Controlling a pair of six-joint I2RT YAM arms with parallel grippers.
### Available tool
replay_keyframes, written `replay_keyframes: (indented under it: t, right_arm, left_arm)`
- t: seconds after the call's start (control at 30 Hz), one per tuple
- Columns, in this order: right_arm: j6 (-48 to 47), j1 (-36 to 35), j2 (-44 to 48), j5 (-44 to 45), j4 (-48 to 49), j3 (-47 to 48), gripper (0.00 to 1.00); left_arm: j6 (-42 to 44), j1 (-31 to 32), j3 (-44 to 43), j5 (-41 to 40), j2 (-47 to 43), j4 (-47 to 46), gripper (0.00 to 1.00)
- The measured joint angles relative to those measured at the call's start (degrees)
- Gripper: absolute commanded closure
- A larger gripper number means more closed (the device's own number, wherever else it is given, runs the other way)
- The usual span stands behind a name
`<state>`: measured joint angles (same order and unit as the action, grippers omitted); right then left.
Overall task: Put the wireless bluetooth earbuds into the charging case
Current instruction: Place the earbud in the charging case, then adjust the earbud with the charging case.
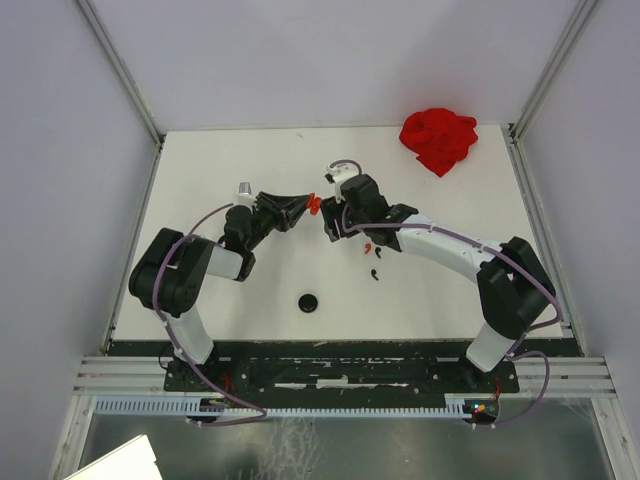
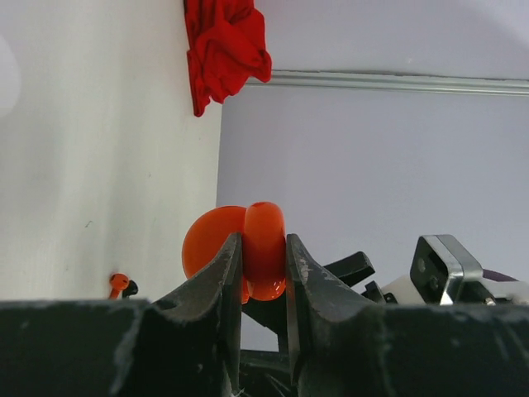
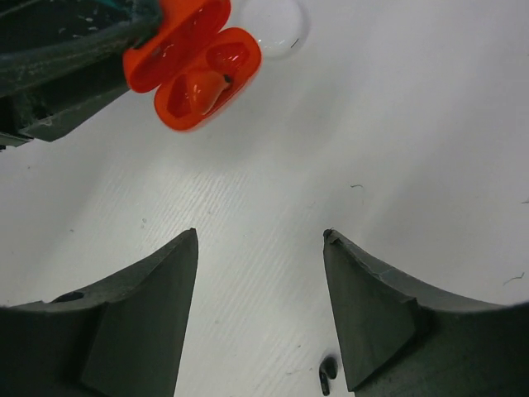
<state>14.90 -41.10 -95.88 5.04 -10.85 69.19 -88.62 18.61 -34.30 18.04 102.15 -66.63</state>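
Note:
My left gripper (image 2: 264,248) is shut on the lid of an open red charging case (image 2: 264,240), held above the table with its base (image 2: 205,241) swung aside. The right wrist view shows the case (image 3: 198,66) at upper left, and a red earbud (image 3: 202,89) seems to lie in one of its wells. Just below the case, my right gripper (image 3: 260,236) hangs open with nothing between its fingers. In the top view the two grippers meet mid-table around the case (image 1: 314,205). A red earbud (image 1: 367,247) and a black earbud (image 1: 375,274) lie loose on the table.
A red cloth (image 1: 438,138) is bunched at the table's back right corner. A round black disc (image 1: 308,301) sits near the front middle. A white disc (image 1: 244,187) lies behind the left gripper. Grey walls enclose the white table (image 1: 200,160).

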Motion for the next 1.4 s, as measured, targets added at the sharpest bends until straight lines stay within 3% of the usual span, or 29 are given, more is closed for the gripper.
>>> replay_keyframes:
  t: [0.33, 1.4]
  right_arm:
    - [-0.3, -1.3, -1.1, 1.4, -3.0, 4.8, 0.29]
    - [-1.6, -0.4, -8.0, 7.5, -4.4, 10.7, 0.29]
  left_arm:
    - [2.6, 0.0, 0.0, -0.1, -0.2, 4.3, 0.97]
    - [3.1, 0.3, 0.0, -0.1, -0.5, 5.1, 0.97]
